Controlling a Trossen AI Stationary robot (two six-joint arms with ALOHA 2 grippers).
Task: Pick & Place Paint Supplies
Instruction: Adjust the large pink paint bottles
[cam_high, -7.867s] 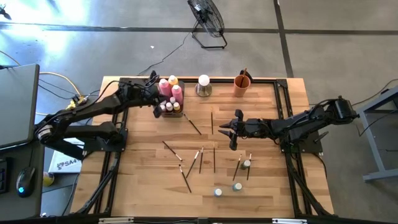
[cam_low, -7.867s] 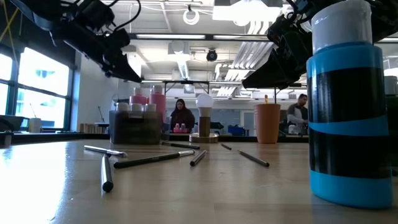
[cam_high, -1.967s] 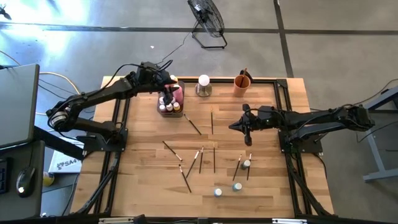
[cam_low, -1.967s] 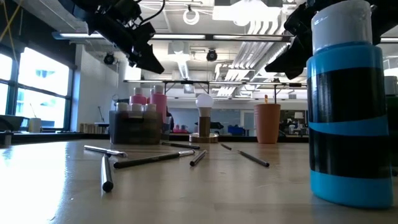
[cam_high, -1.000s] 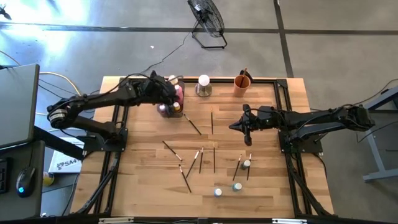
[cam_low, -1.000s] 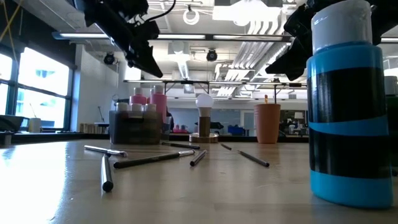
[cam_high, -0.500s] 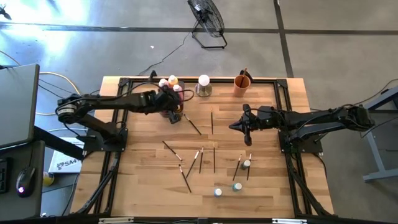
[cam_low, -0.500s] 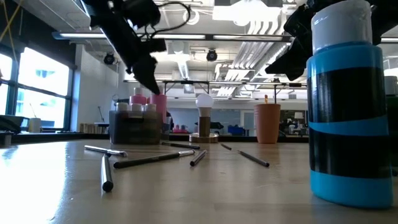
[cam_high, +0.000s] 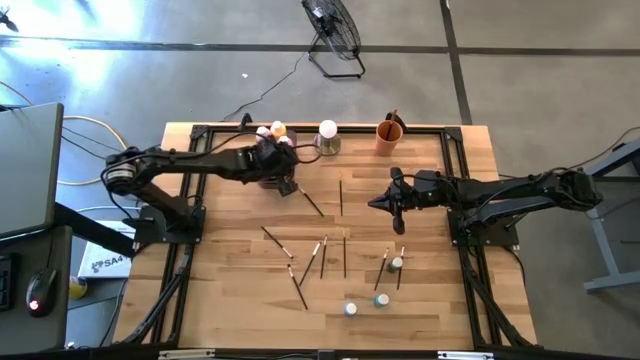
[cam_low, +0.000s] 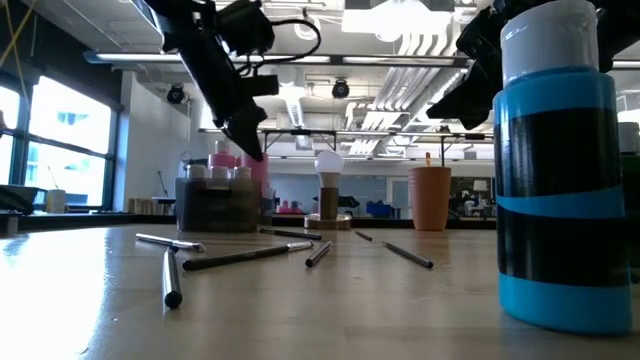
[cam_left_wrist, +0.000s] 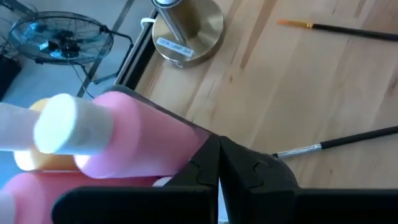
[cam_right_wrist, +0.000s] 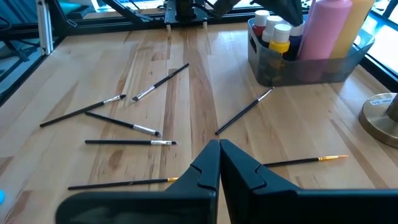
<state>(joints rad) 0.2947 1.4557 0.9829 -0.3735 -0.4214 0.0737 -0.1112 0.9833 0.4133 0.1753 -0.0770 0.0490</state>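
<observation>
A grey tray (cam_right_wrist: 311, 65) at the table's far left holds a pink bottle (cam_left_wrist: 137, 137), a yellow one (cam_right_wrist: 359, 18) and small white-capped bottles (cam_right_wrist: 273, 28). My left gripper (cam_left_wrist: 217, 149) is shut, slanting down at the tray's near right corner (cam_high: 285, 180). Several dark-handled brushes (cam_high: 310, 262) lie flat on the wood at mid table. Small bottles (cam_high: 396, 263) stand upright among them toward the near edge. My right gripper (cam_high: 378, 203) hangs shut above the table right of centre, touching nothing. My left gripper's shut fingertips (cam_left_wrist: 211, 146) stand right at the tray's rim (cam_left_wrist: 186, 124), beside the pink bottle, slanting down from the table's left. Whether they touch the rim or the bottle, I cannot tell.
A white ball on a metal base (cam_high: 327, 137) and an orange cup (cam_high: 389, 135) stand at the far edge. A blue-and-black bottle (cam_low: 560, 170) stands close before the low camera. Black rails (cam_high: 455, 170) run along the table's sides.
My left gripper has come down from above the tray toward its near right corner, tipping more steeply downward and rolling at the wrist. The tray and bottles stay where they were.
</observation>
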